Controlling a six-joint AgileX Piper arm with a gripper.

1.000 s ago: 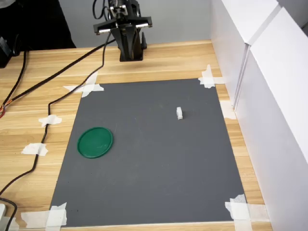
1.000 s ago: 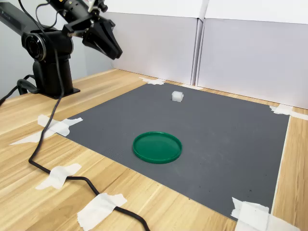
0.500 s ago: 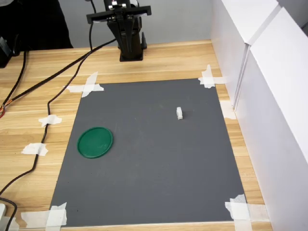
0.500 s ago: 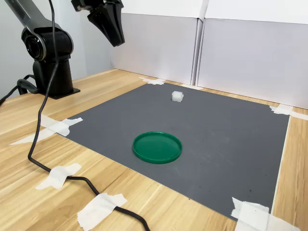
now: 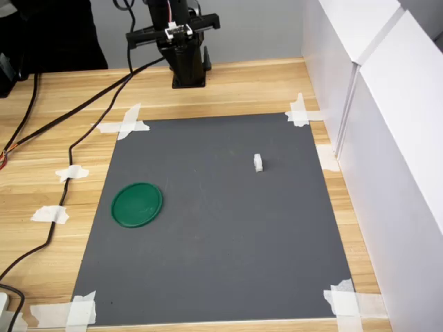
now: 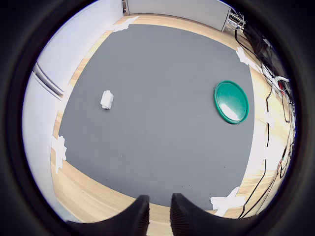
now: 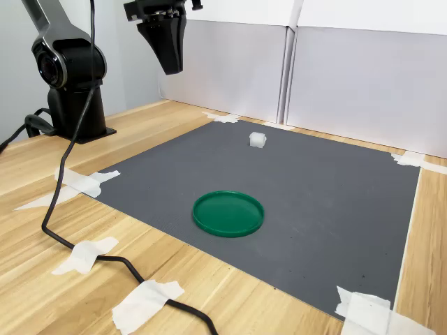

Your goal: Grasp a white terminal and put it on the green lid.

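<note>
The white terminal (image 5: 258, 163) sits alone on the grey mat (image 5: 221, 235), nearer the first exterior view's right edge of the mat and toward the far half, with bare mat on every side of it. From my seat its long axis runs roughly along the mat's depth in the first exterior view; in the wrist view (image 6: 107, 99) it lies slightly tilted. The green lid (image 5: 137, 204) lies flat near the first exterior view's left edge of the mat, well apart from the terminal, and nothing stands between them. White panels (image 5: 387, 138) wall off the first exterior view's right side, close to the mat's edge there, so that flank is the tight one. A black cable (image 5: 76, 138) trails over the wooden table (image 5: 242, 86) off the mat on the first exterior view's left, pinned by white tape pieces (image 5: 124, 126). The gripper (image 7: 170, 66) hangs high above the table near the arm's base (image 7: 73, 105), pointing down, far from both things. In the wrist view the fingertips (image 6: 138, 211) are nearly together with only a thin gap, holding nothing.
</note>
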